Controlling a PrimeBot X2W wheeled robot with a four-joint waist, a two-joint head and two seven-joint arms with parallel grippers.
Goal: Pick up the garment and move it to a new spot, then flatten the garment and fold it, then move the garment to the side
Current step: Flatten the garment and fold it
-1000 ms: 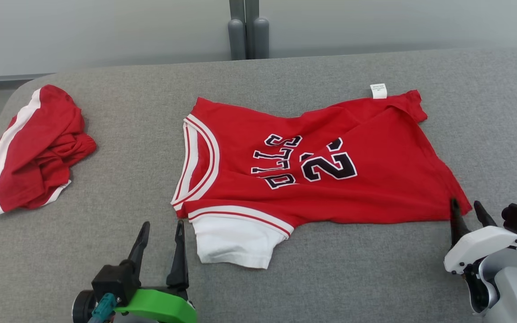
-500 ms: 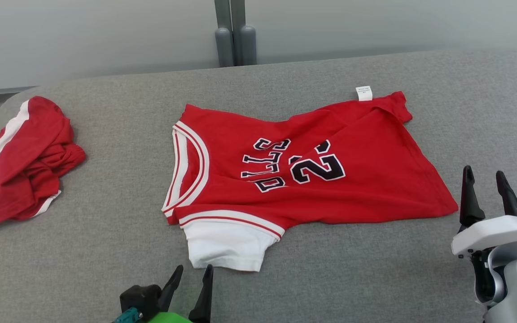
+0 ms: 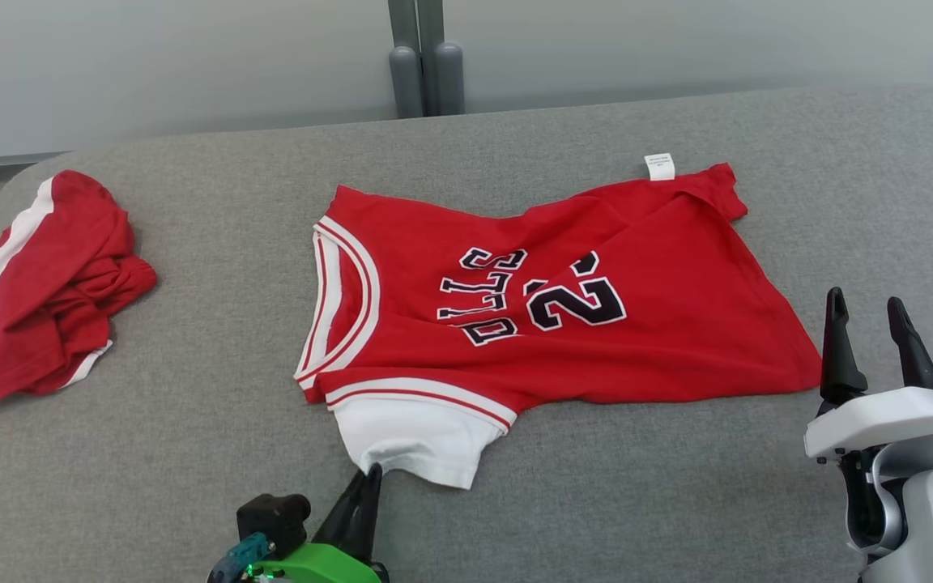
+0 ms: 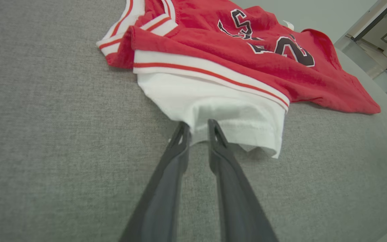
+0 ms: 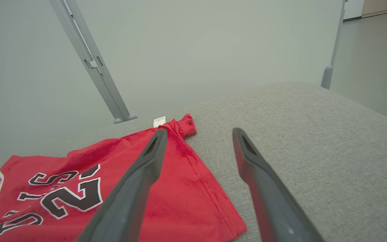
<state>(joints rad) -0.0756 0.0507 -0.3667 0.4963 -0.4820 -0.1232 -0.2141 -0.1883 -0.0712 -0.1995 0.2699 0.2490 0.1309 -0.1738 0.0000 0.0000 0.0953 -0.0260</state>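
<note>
Quick update from the remote desk. The big change is on the left side: the left jaws were wide open a second ago and well short of the cloth. Now they've slid in and squeezed nearly together, and their fingers [image 4: 176,151] sit right at the near edge of the white sleeve [image 4: 220,101], bottom centre of the head view. In the left wrist view a bit of white hem sits between the tips, so I read it as a pinch on the sleeve, though a pretty shallow one.

The right jaws went the other way. A second ago they were mostly open, down on the hem corner at the lower right. Now they're spread wide and off the cloth, holding nothing, with the nearer of the two fingers [image 3: 837,348] just beside that corner.

The jersey [image 3: 677,324] lies in the middle of the grey counter [image 3: 191,453], collar toward frame left and hem toward frame right. It's mostly flat, with a crease running across the upper part and the little tag [image 3: 659,166] poking out at the top right. It doesn't look like it's shifted. The bundle of red shorts [image 3: 45,283] sits well apart at the left edge.

My read is that the placing is done and we're in the flattening or folding part, with the sleeve as the next thing to deal with. With that thin a grip, I'd worry it slips once I pull.
</note>
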